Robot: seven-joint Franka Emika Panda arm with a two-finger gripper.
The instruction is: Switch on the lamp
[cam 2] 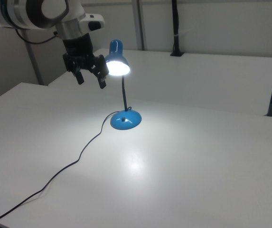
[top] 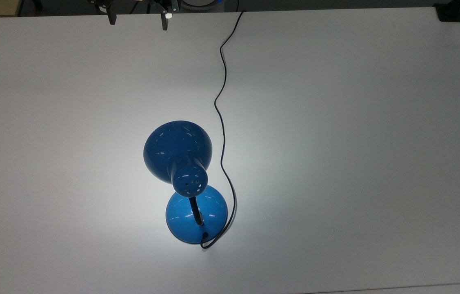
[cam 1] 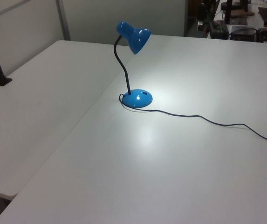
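Small glossy blue desk lamp (cam 2: 121, 90), switched on, bell-shaped shade glowing white, curved black neck, round domed base on white table (cam 2: 197, 156), thin black cord (top: 221, 102) trailing away.
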